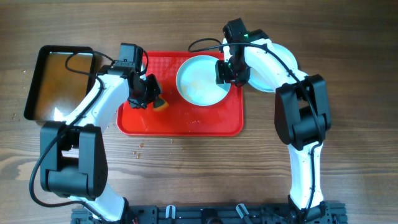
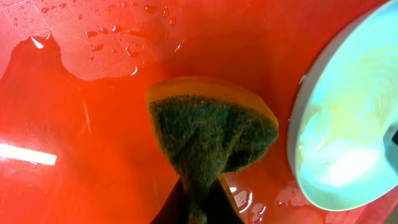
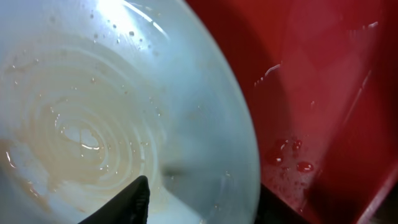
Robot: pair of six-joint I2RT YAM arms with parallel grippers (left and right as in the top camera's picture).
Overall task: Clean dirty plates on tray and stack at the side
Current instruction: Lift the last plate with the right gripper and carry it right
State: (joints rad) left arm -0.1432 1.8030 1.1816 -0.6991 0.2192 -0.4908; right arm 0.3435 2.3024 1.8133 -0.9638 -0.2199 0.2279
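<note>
The red tray (image 1: 180, 121) lies in the middle of the table. One white plate (image 1: 200, 79) with a faint brownish wet smear sits at its back right. It also shows in the left wrist view (image 2: 348, 124) and the right wrist view (image 3: 124, 106). My right gripper (image 1: 227, 71) is closing on this plate's right rim, one finger over the plate and one outside it (image 3: 205, 202). My left gripper (image 1: 144, 93) is shut on a yellow and green sponge (image 1: 161, 104) and holds it over the tray's left part (image 2: 211, 134), left of the plate. More white plates (image 1: 273, 70) lie beside the tray at the right, partly hidden by the right arm.
A black pan (image 1: 37, 87) of brownish water stands at the far left. The tray floor (image 2: 74, 155) is wet with drops and puddles. Small crumbs lie on the wood in front of the tray (image 1: 140, 148).
</note>
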